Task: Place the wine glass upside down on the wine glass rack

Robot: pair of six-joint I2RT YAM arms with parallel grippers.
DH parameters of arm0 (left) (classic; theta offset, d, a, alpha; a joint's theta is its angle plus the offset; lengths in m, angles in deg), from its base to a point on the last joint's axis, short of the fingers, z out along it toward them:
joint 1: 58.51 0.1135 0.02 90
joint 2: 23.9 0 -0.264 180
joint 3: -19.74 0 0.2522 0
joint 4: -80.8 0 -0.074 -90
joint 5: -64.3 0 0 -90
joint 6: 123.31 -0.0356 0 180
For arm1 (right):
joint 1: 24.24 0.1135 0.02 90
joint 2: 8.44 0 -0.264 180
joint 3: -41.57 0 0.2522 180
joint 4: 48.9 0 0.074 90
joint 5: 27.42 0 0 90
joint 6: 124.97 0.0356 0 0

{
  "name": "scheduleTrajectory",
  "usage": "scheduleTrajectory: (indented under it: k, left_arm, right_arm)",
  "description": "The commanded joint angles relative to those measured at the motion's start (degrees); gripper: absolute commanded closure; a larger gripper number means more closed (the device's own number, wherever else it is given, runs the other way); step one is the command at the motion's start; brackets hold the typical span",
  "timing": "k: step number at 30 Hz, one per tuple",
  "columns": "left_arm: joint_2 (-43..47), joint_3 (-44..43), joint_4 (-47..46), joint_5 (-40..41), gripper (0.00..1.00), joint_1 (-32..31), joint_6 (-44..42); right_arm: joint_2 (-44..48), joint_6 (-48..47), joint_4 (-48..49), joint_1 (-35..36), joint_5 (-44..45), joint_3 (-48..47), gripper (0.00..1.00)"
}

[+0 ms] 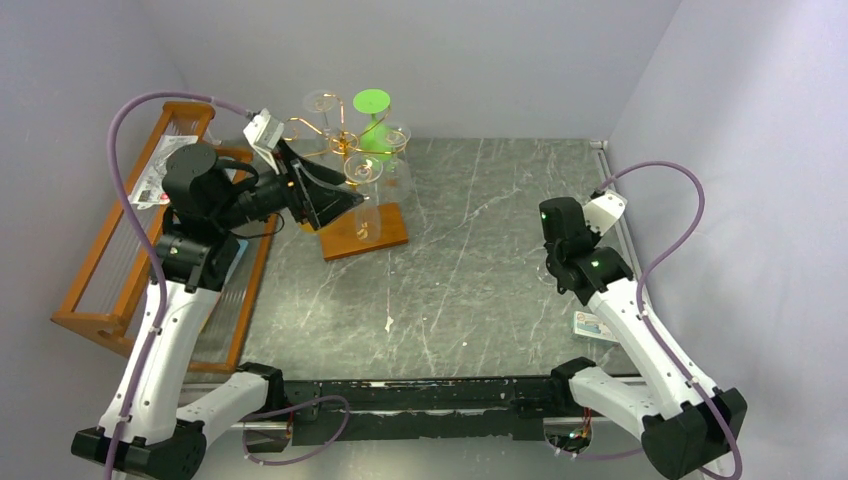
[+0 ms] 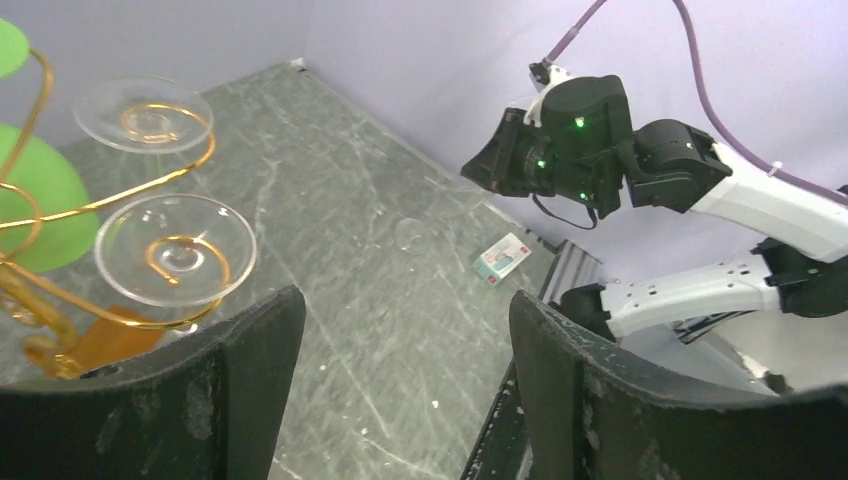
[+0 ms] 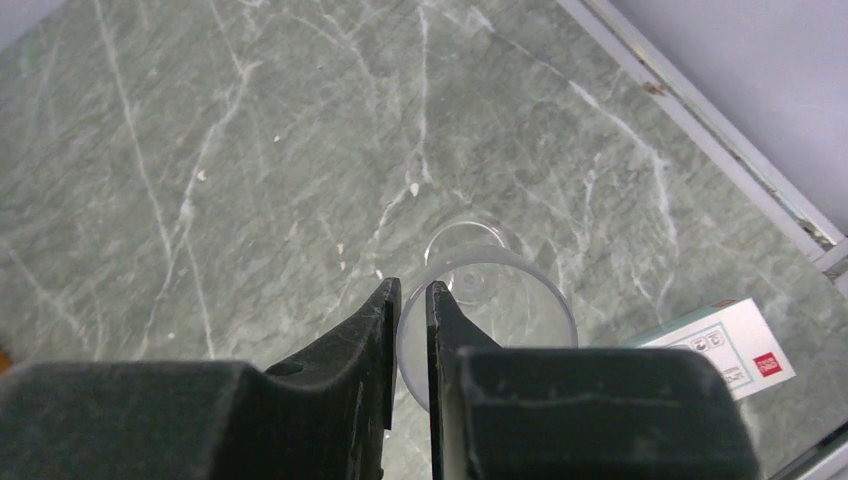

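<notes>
A clear wine glass [image 3: 500,300] stands mouth up under my right gripper [image 3: 410,290], which is shut on its rim, one finger inside the bowl and one outside. The glass shows faintly in the left wrist view [image 2: 412,236]. In the top view the right gripper [image 1: 546,268] is at mid right of the table. The gold wire wine glass rack [image 1: 330,135] stands on its brown base [image 1: 365,232] at the back left, with clear glasses and a green one [image 1: 373,120] hanging upside down. My left gripper [image 1: 350,200] is open and empty beside the rack [image 2: 30,210].
A large brown wooden shelf [image 1: 110,250] stands along the left wall. A small white and teal box [image 1: 592,326] lies near the right edge, and shows in the right wrist view [image 3: 725,345]. A metal rail [image 3: 700,120] borders the table on the right.
</notes>
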Motion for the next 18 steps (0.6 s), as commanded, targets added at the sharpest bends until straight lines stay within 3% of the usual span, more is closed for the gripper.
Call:
scheduleTrajectory:
  k: [1, 12, 18]
  left_arm:
    - [1.4, 8.0, -18.4, -4.5, 0.22, -1.5, 16.9]
    - [1.3, 14.1, -26.9, 9.0, 0.23, -11.9, 25.9]
    - [0.0, 15.5, -23.8, 25.4, 0.18, -18.5, 29.1]
  right_arm:
    - [2.0, 0.2, 3.1, -0.3, -4.5, 0.1, 0.9]
    - [4.6, -1.7, 9.8, -0.3, -13.1, 1.0, 1.0]
    - [9.6, -3.5, 16.3, -0.3, -19.6, 0.5, 1.0]
